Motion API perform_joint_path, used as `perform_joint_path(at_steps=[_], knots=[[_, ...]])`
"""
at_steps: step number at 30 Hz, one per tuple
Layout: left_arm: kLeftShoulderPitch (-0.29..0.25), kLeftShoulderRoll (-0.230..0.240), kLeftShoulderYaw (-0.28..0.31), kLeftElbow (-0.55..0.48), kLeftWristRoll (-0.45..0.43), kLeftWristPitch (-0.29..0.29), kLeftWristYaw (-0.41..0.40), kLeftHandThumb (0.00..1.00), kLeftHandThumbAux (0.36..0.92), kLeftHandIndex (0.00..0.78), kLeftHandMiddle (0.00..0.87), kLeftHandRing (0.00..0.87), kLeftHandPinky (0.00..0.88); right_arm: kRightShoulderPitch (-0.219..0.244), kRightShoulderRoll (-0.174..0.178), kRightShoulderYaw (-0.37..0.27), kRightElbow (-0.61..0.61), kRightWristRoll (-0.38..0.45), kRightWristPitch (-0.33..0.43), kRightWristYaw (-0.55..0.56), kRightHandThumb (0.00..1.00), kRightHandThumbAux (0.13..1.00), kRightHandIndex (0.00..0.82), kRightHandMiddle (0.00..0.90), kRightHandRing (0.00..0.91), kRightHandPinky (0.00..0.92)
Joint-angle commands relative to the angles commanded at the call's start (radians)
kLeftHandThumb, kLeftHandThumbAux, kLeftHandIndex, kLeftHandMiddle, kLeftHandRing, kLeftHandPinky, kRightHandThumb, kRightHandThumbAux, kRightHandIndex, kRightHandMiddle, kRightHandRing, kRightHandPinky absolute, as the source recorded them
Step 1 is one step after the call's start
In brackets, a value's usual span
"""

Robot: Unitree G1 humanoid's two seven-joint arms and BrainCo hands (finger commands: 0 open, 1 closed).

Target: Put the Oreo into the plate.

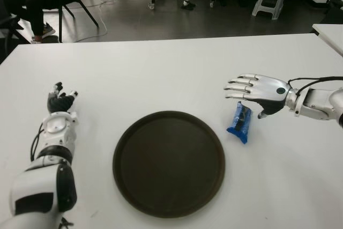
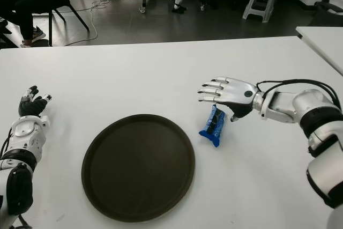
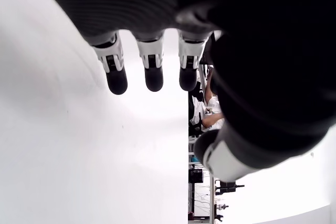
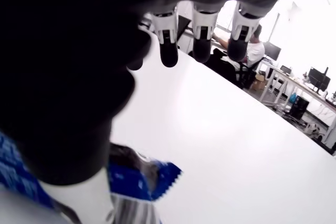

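Fingers (image 1: 238, 87) of your right hand (image 1: 261, 94) are spread, holding nothing; the Oreo pack (image 1: 239, 121) lies just beneath them, beside the plate (image 1: 168, 163). Your left hand (image 1: 60, 102), fingers relaxed, shows left of the plate.

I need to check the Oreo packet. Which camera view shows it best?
The right eye view: the whole blue Oreo packet shows beside the plate, under the open right hand. Left eye view matches; right wrist shows only part; left wrist, nothing.

Oreo (image 4: 137, 181) pack — half hidden (by the thumb) in wrist view.
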Motion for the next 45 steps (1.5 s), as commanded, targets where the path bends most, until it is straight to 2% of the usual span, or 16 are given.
perform_joint_path(at_steps=[7, 12, 24, 36, 45], knots=[[0.000, 0.003, 0.003, 0.004, -0.001, 0.008, 0.003, 0.020, 0.853, 0.000, 0.000, 0.002, 0.040, 0.028, -0.007, -0.040, -0.043, 0.071, -0.077, 0.054, 0.000, 0.874, 0.000, 0.000, 0.000, 0.000], [0.000, 0.004, -0.001, 0.005, 0.003, 0.012, 0.009, 0.004, 0.837, 0.000, 0.004, 0.011, 0.042, 0.038, -0.009, -0.062, -0.056, 0.109, -0.116, 0.106, 0.000, 0.879, 0.000, 0.000, 0.000, 0.000], [-0.001, 0.009, -0.010, 0.005, 0.013, 0.014, 0.014, 0.000, 0.829, 0.000, 0.012, 0.023, 0.056, 0.062, 0.007, -0.127, -0.044, 0.221, -0.200, 0.255, 0.000, 0.862, 0.000, 0.000, 0.000, 0.000], [0.000, 0.008, -0.001, 0.002, 0.003, 0.009, -0.001, 0.000, 0.842, 0.000, 0.000, 0.006, 0.046, 0.072, 0.019, -0.165, -0.020, 0.272, -0.261, 0.355, 0.000, 0.847, 0.000, 0.000, 0.000, 0.000], [0.001, 0.010, -0.001, 0.002, 0.008, 0.012, 0.002, 0.000, 0.841, 0.000, 0.004, 0.013, 0.052, 0.089, 0.019, -0.188, -0.022, 0.271, -0.251, 0.382, 0.000, 0.856, 0.000, 0.000, 0.000, 0.000]])
